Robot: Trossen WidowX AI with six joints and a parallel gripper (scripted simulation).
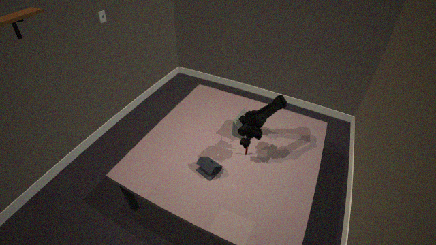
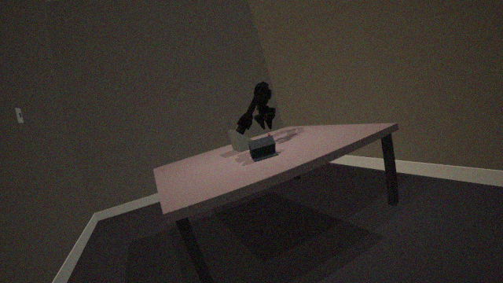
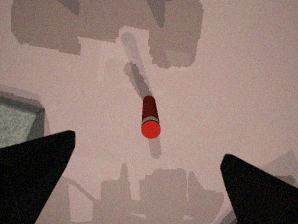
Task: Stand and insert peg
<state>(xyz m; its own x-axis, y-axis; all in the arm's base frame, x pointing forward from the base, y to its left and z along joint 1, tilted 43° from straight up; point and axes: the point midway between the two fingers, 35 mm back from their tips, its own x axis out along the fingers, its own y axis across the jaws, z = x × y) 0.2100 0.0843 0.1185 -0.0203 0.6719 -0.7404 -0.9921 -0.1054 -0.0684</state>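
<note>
The red peg [image 1: 246, 151] [image 2: 269, 134] [image 3: 150, 111] stands upright on the table, with its white band near the top. My gripper [image 1: 246, 144] [image 2: 266, 128] [image 3: 152, 151] is wide open and empty above the peg. In the wrist view the peg's top shows between the two fingers' lines, slightly beyond the fingertips. The dark blue-grey sloped panel [image 1: 208, 167] [image 2: 262, 148] stands apart from the peg. A small dark spot, which looks like its hole, shows on its upper face in the top view.
A pale grey-green block [image 1: 236, 131] [image 2: 239, 141] [image 3: 16, 122] stands beside the arm's base, partly hidden by the arm in the top view. The pink table [image 1: 163, 146] [image 2: 204, 177] carries everything. Arm shadows fall around the peg.
</note>
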